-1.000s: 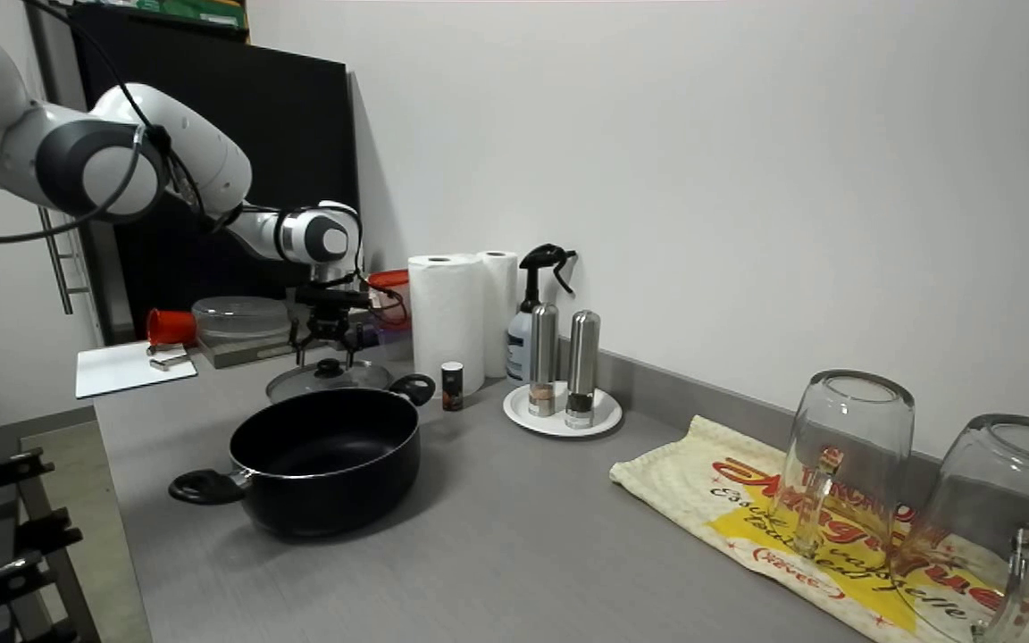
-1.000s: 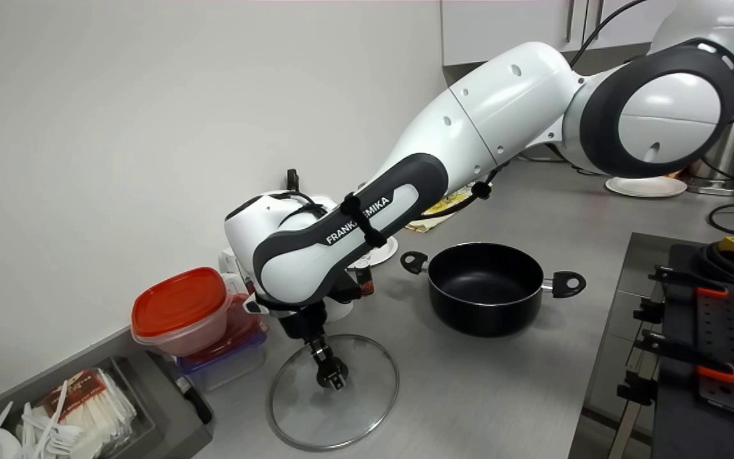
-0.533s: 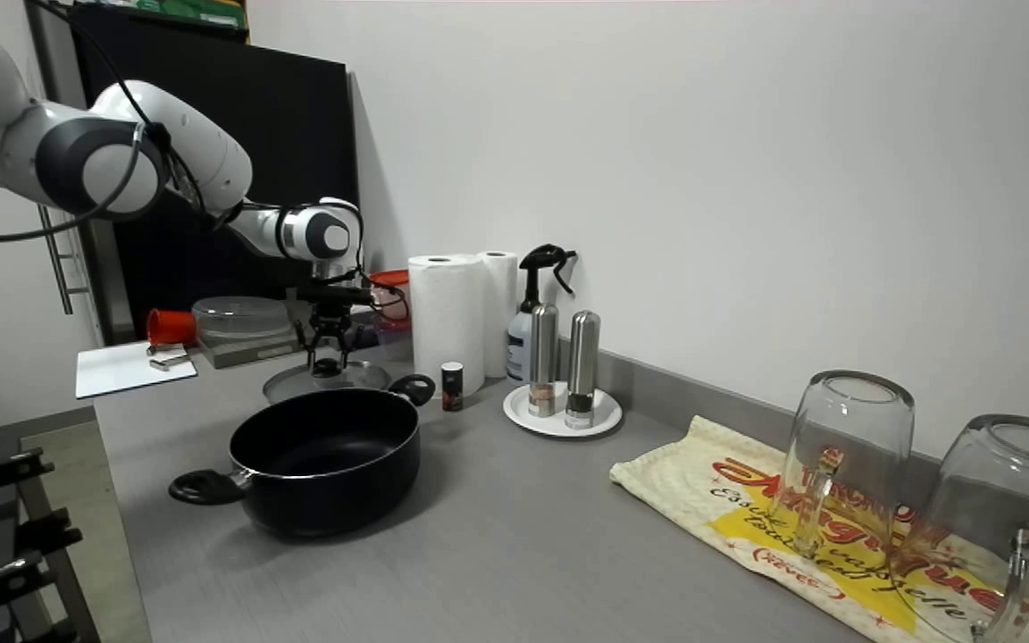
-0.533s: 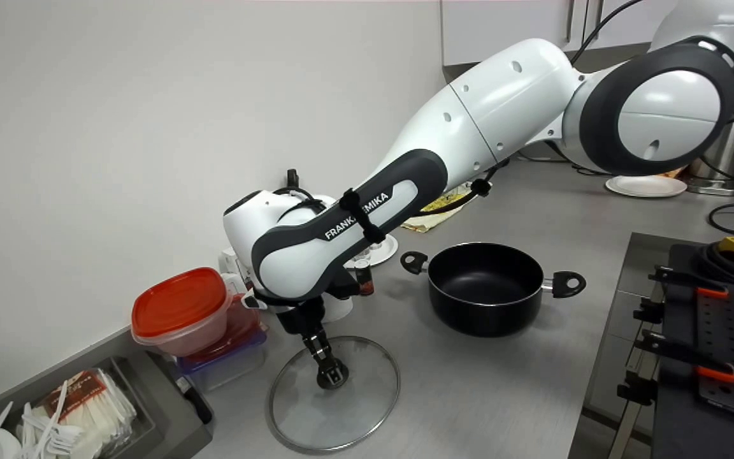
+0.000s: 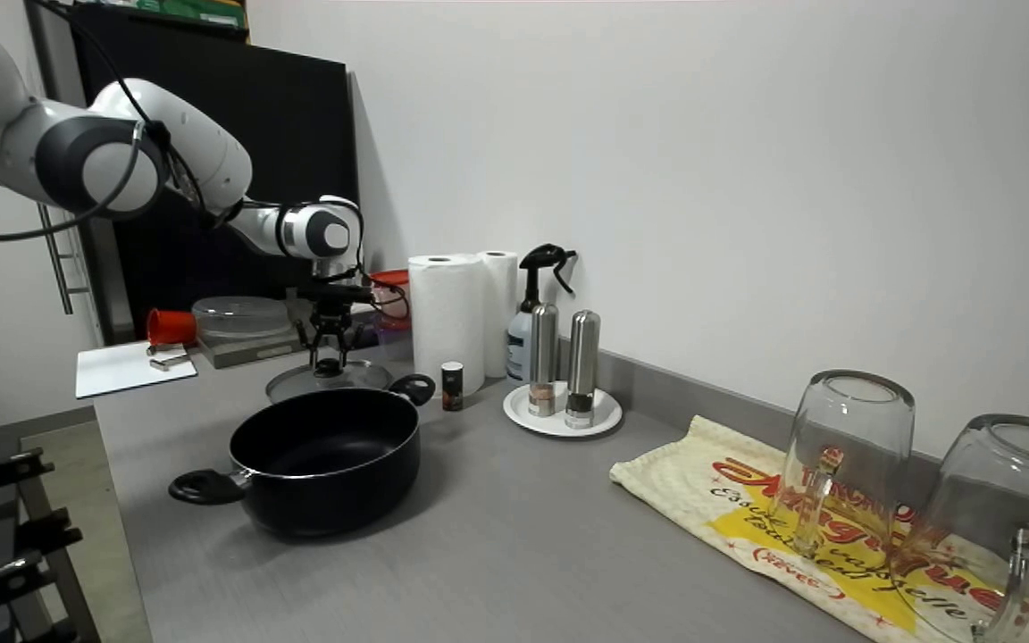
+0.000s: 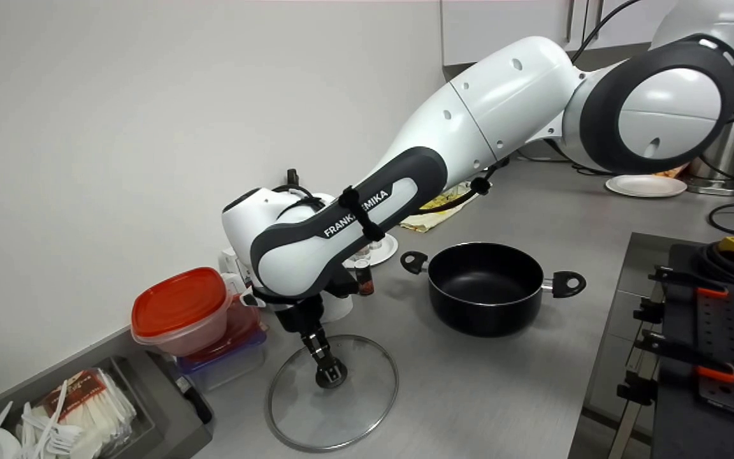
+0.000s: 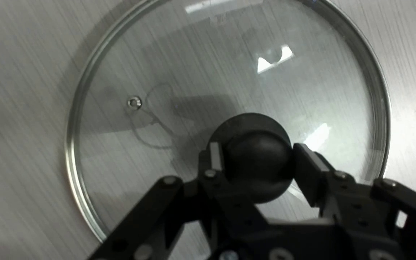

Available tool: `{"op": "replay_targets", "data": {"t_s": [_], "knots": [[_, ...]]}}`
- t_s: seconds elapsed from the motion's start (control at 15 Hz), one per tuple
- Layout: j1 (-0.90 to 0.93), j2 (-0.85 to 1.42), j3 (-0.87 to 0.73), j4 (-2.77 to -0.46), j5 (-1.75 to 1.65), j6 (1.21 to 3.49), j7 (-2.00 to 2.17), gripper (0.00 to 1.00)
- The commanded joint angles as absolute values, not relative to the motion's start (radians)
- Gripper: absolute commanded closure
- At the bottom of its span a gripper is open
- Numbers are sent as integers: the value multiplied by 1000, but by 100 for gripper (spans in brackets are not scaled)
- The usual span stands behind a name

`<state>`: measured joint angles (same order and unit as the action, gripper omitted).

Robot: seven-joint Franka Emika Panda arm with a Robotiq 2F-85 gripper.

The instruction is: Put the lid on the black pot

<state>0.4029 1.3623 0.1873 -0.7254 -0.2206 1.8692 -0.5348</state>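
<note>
The lid, clear glass with a metal rim, lies flat at the grey counter, beside the pot. Its black knob is between the fingers of my gripper, which touch it on both sides in the wrist view. Both exterior views show the gripper coming down onto the knob from above. Whether the lid's rim is slightly off the counter, I cannot tell. The black pot stands uncovered with its inside visible. In an exterior view, the pot partly hides the lid.
A small dark shaker and a paper towel roll are near the lid and pot. Two metal mills share a white plate by the wall. Food containers with a red lid and a tray of plastic cutlery border the lid's far side.
The gripper's fingers have closed in on the knob from a wider stance. The arm has moved slightly, and the lid has shifted only a little. The pot is unmoved.
</note>
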Motion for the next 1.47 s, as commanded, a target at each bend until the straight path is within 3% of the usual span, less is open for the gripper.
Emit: {"op": "replay_targets", "data": {"t_s": [0.0, 0.87, 1.4], "knots": [[399, 1343, 190, -742, -219, 1875, -535, 75], [400, 1224, 200, -801, -215, 1854, -525, 75], [424, 1033, 206, -951, -226, 1822, -511, 75]]}}
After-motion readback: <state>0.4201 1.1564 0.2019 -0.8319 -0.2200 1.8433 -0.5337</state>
